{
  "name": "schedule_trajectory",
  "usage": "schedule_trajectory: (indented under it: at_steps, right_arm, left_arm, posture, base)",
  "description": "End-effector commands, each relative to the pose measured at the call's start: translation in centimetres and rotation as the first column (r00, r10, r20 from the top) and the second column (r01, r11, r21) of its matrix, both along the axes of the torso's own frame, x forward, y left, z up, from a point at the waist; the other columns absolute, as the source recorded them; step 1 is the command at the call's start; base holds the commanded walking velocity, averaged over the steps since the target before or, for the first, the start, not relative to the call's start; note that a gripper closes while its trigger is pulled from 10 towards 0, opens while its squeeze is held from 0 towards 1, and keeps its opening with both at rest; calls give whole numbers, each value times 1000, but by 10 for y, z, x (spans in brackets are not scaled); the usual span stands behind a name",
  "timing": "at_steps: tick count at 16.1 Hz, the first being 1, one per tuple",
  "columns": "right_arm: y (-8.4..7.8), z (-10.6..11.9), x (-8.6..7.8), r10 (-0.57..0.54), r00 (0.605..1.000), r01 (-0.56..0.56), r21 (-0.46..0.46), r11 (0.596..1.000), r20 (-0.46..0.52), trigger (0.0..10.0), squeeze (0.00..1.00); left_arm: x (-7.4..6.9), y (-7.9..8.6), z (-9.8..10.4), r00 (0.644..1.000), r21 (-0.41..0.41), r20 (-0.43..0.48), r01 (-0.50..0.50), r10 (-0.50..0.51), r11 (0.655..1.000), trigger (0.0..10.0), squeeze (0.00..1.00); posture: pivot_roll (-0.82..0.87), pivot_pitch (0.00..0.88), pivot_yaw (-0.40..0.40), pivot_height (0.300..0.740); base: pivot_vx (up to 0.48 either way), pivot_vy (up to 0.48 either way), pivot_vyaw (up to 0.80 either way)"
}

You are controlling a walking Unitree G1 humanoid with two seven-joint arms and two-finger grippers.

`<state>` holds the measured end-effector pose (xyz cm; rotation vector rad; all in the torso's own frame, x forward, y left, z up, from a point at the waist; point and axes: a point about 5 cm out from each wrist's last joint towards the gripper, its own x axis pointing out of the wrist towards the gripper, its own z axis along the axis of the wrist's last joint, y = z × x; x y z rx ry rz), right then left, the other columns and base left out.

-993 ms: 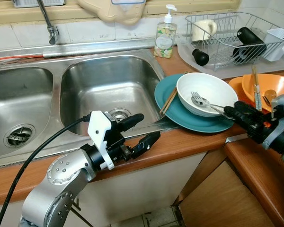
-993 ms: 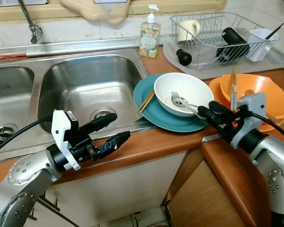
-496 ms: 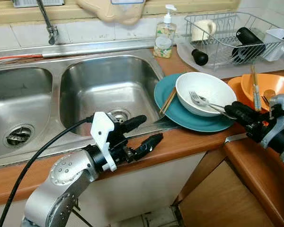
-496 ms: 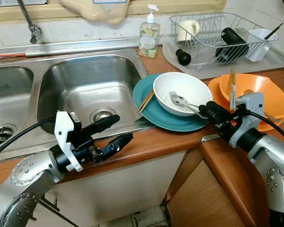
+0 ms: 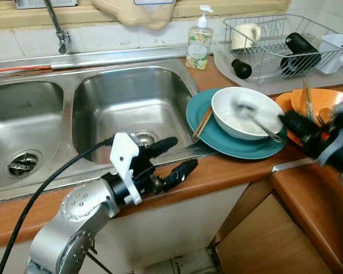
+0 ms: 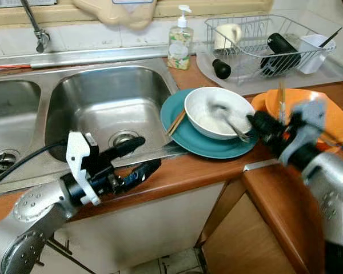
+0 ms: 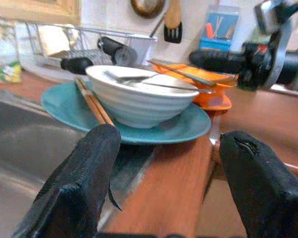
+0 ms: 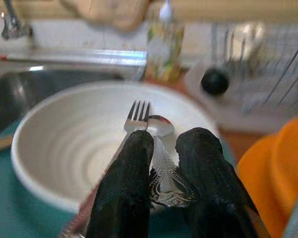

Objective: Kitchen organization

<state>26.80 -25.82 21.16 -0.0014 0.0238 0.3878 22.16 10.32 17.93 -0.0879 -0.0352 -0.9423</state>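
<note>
The right gripper (image 8: 161, 163) had released a silver spoon (image 8: 161, 148) and fork (image 8: 134, 119) in the white ribbed bowl (image 5: 246, 114); the bowl sat on a teal plate (image 5: 217, 140). The left gripper (image 5: 174, 157) hovered near the steel sink (image 5: 126, 108), fingers apart.

We note a double sink (image 5: 131, 108) across the left and centre of the frame, set in the counter (image 5: 228, 165). Right of it a plate (image 5: 217, 137) carries a bowl (image 5: 246, 114), chopsticks (image 5: 204, 121) lying beside the bowl on the plate. A fork (image 8: 134, 116) and spoon (image 8: 159, 126) lie in the bowl. Upper right: dish rack (image 5: 274, 45), soap bottle (image 5: 199, 41) left of it.
</note>
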Motion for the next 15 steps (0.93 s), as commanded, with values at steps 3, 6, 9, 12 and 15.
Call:
schedule_trajectory:
  at_steps: [3, 6, 9, 12, 15]
  right_arm:
    - [12, 32, 4, 29, 993, -23, -57, 998, 118, 0, 0]
    - [22, 29, 6, 64, 995, -52, -148, 988, 76, 0, 0]
    - [27, 21, 6, 47, 998, -40, -149, 988, 46, 0, 0]
    - [56, 38, 8, 152, 982, -146, -65, 987, 111, 0, 0]
    - [81, 35, 6, 220, 970, -216, -56, 975, 101, 0, 0]
  left_arm:
    - [11, -2, 11, 993, 67, 111, -45, 38, 997, 10000, 0]
    - [14, -7, 13, 991, 108, 132, -28, 14, 994, 10000, 0]
    - [14, -10, 12, 987, 146, 159, -36, 13, 989, 10000, 0]
    - [25, -16, 28, 951, 178, 308, -93, 35, 980, 10000, 0]
    - [34, -17, 37, 909, 216, 414, -153, 51, 964, 10000, 0]
  posture:
    - [-133, 0, -9, 740]
    - [-131, 0, -8, 740]
    - [-128, 0, -9, 740]
    - [-125, 0, -7, 740]
    - [-120, 0, -10, 740]
  base:
    - [0, 0, 0]
    - [0, 0, 0]
    - [0, 0, 0]
    - [0, 0, 0]
    - [0, 0, 0]
